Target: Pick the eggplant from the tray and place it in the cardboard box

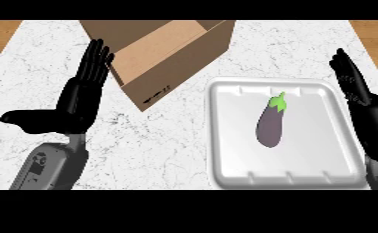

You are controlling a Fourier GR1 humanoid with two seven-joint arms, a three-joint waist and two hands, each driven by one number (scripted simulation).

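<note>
A purple eggplant [271, 124] with a green stem lies in the middle of the white tray [229, 142], stem end pointing away from me. The brown cardboard box [168, 52] stands open at the back, left of the tray. My left hand [80, 97] is open at the left of the box, fingers straight and pointing up, thumb stretched out to the left. My right hand [354, 89] is open at the tray's right rim, fingers straight up. Neither hand touches the eggplant.
The white marbled counter [155, 142] carries the tray and box. Wooden strips [9, 29] show past the counter's far corners. Bare counter lies between my left hand and the tray.
</note>
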